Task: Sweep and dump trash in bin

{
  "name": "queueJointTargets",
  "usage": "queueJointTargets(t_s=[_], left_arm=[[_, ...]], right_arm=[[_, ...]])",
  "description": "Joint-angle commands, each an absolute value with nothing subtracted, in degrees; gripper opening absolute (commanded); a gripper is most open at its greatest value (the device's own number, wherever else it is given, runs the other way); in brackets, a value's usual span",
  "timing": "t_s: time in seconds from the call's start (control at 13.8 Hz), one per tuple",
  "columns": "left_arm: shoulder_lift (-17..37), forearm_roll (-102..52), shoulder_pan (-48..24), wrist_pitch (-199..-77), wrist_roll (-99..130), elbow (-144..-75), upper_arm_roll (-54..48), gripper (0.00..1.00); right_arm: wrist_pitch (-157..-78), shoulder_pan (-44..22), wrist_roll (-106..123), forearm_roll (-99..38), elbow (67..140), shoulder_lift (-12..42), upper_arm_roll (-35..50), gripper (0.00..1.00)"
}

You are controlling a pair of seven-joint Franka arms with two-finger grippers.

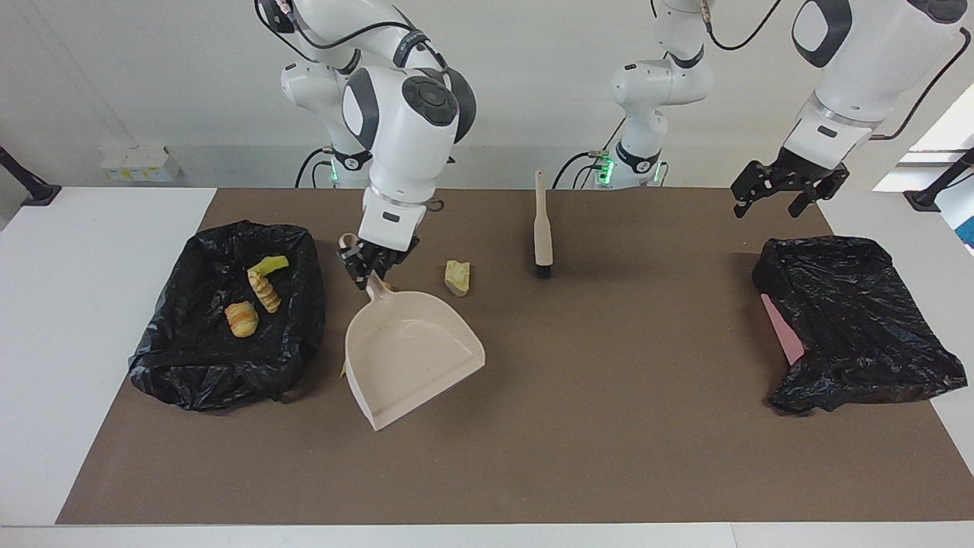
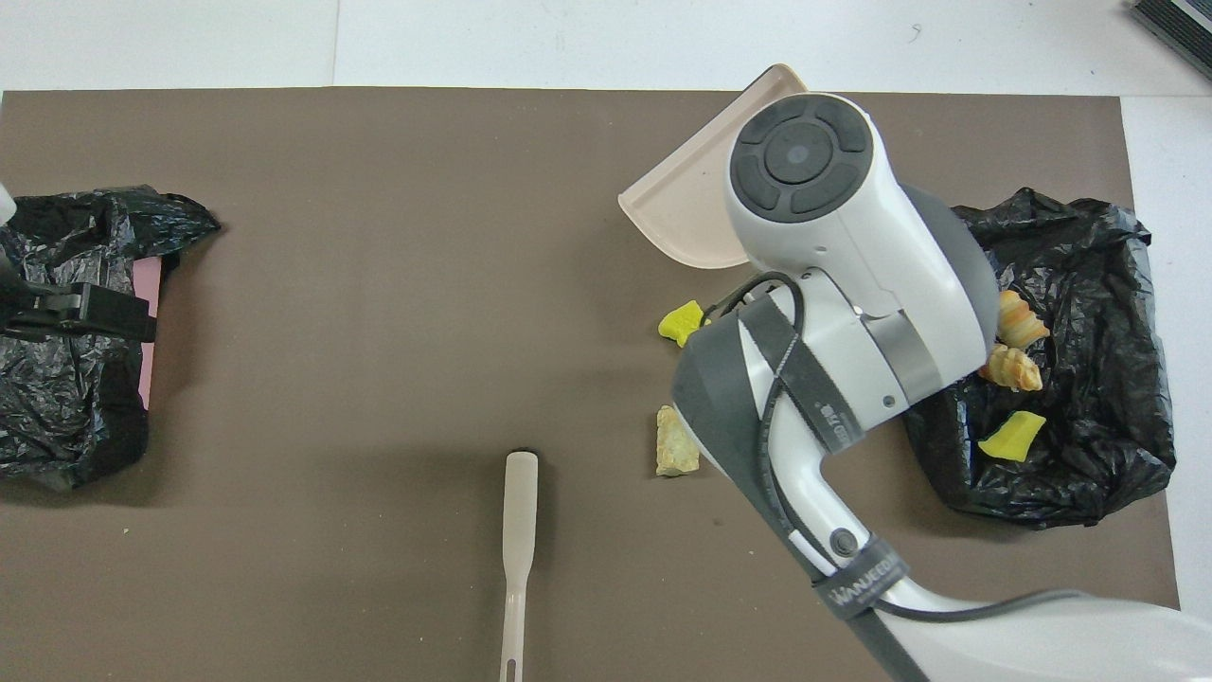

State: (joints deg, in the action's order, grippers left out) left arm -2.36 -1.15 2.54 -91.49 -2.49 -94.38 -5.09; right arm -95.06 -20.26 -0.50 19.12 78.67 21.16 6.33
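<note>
Nearest the facing camera is the lip of the beige dustpan (image 1: 411,354), which I hold by its handle in my right gripper (image 1: 374,268), fingers closed on the grip, the pan tilted with its mouth angled down toward the mat (image 1: 533,457). It hangs just beside the black-lined bin (image 1: 228,327) at my right arm's end of the table, and the pan looks empty. Three scraps of trash already lie in that bin: a yellow-green sponge piece (image 1: 268,265) and two golden bread pieces (image 1: 264,291) (image 1: 241,318). Not everything went in, by my reckoning: a tan crusty lump (image 1: 457,277) sits on the mat beside the pan, nearer the robots than its mouth, and the overhead view shows a yellow sponge bit (image 2: 682,323) on the mat close to my wrist, mostly hidden from the facing view. The brush (image 1: 542,228) lies untouched toward the middle of the table. My left gripper (image 1: 787,189) waits with its fingers spread, holding nothing, over the second bagged bin (image 1: 852,320). The risk now is setting the pan down on the hidden sponge bit or knocking the lump away with its edge; my own arm blocks the overhead view there.
</note>
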Motion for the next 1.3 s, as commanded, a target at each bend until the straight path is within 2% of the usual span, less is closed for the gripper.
queueJointTargets(t_s=[0.0,0.29,0.51,0.87,1.08,1.23], left_arm=[[-2.0,-0.2,3.4,-90.6,-4.7,-93.4,-5.3,1.00],[-2.0,-0.2,3.3,-91.0,-4.8,-93.6,-5.3,1.00],[-2.0,-0.2,3.3,-91.1,-5.0,-93.5,-5.3,1.00],[-2.0,-0.2,3.2,-91.0,-4.9,-93.6,-5.4,1.00],[-2.0,-0.2,2.8,-91.1,-4.9,-94.2,-5.4,1.00],[-1.9,-0.1,2.7,-91.1,-5.9,-94.7,-5.4,1.00]], right_arm=[[-92.7,-22.6,-14.3,11.5,69.0,27.5,6.2,0.00],[-94.0,-27.4,-32.0,6.5,62.4,35.8,6.3,0.00],[-97.9,-30.2,-42.8,1.8,59.2,41.3,6.2,0.00],[-104.4,-33.8,-44.6,-2.3,59.0,45.3,6.5,0.00],[-107.2,-34.9,-44.6,-2.2,59.7,45.4,7.7,0.00],[-106.4,-34.8,-44.6,-2.5,60.1,45.4,7.8,0.00]])
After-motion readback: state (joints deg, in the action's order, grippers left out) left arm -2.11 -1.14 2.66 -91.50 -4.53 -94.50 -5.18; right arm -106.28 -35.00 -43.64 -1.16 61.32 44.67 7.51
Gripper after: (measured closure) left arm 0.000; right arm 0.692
